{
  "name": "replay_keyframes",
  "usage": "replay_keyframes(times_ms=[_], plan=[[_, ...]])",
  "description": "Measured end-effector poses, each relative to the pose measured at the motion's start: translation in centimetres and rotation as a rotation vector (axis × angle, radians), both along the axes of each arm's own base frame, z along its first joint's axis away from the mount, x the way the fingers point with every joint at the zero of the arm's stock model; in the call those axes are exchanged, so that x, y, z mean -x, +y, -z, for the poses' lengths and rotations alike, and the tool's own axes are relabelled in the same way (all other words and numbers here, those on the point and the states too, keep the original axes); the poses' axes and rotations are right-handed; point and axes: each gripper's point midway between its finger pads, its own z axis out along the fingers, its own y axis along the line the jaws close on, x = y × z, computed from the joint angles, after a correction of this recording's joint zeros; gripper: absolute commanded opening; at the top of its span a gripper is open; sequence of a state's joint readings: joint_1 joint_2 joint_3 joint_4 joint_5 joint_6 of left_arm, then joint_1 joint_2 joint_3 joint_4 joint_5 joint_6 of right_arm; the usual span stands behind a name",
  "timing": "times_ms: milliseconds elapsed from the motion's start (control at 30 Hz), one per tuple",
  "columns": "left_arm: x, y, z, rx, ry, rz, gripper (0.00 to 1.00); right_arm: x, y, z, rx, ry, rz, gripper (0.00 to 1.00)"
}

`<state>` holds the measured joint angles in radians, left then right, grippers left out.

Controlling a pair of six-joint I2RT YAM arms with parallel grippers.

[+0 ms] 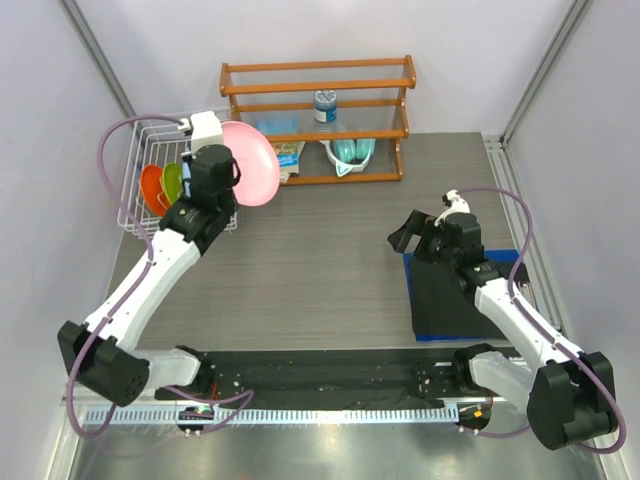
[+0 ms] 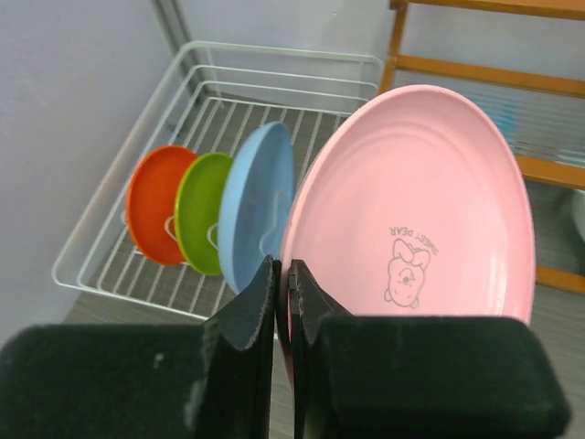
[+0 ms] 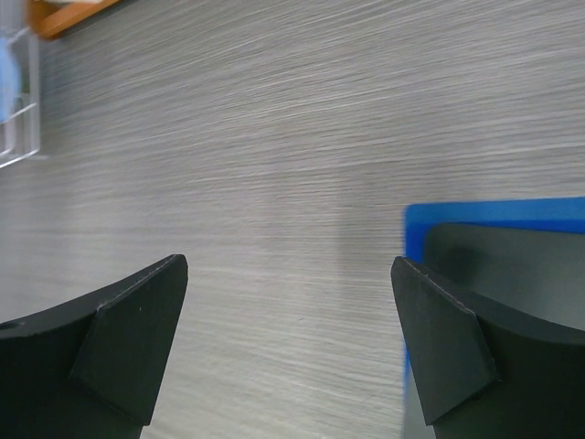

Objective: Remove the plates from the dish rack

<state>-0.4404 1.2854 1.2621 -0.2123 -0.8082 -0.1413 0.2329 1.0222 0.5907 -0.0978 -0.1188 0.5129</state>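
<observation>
You are holding the pink plate [image 2: 430,229]. It is up in the air at the right side of the dish rack [image 2: 283,53], and its little bear picture is facing your left wrist camera.

It looks like smooth, thin plastic. I think it is light and stiff and will not break easily, but it is big and slippery. Your left gripper [image 2: 283,270] is pinching only the rim nearest the camera. Its two fingers are almost together, with the rim between them. A pinch on one small spot can let a big plate swing or slide, so slow, gentle moves are looking best.

The light blue plate [image 2: 260,210] is standing just beside the pink one. After it come the lime green plate [image 2: 203,210] and the orange plate [image 2: 155,206], all upright in the rack. They are sitting close together, so the rim that sticks up is looking like the best place to grab each one. The two small ones should be even lighter.

Your right gripper [image 3: 289,265] is hanging over the gray table [image 3: 274,137], well apart from the rack and near a blue mat [image 3: 494,212]. Its jaws are spread wide and are holding nothing.
</observation>
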Motion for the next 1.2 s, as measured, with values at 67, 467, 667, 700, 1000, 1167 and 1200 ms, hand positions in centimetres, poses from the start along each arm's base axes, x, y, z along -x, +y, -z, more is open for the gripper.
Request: replay_keyframes(times_ms=[67,467,667,700,1000,1167,1200], plan=[[0.4,-0.6,0.1,0.046,0.001,0.039,0.0,0.2,1.0,-0.5,-0.032,-0.007,-0.038,1.0],[3.5,-6.3,10.7,0.298,0.226,0.269,0.0,1.4,8.2,-4.4,-0.183,-0.081,-0.247,0.99],[4.9,-9.0,11.9,0.387,0.255,0.349,0.0,0.9,10.6,-3.5,-0.228,-0.045,-0.28,0.98],[5.0,-9.4,11.8,0.4,0.252,0.362,0.0,0.8,11.0,-3.0,-0.237,-0.031,-0.284,0.97],[6.3,-11.5,13.0,0.425,0.271,0.414,0.0,1.2,14.2,-1.4,-0.278,0.014,-0.338,0.85],[6.9,-11.8,14.1,0.418,0.297,0.421,0.0,0.9,15.2,-1.6,-0.29,0.011,-0.352,0.7],[7.0,-11.8,14.2,0.418,0.3,0.423,0.0,0.7,15.3,-1.5,-0.29,0.013,-0.352,0.65]])
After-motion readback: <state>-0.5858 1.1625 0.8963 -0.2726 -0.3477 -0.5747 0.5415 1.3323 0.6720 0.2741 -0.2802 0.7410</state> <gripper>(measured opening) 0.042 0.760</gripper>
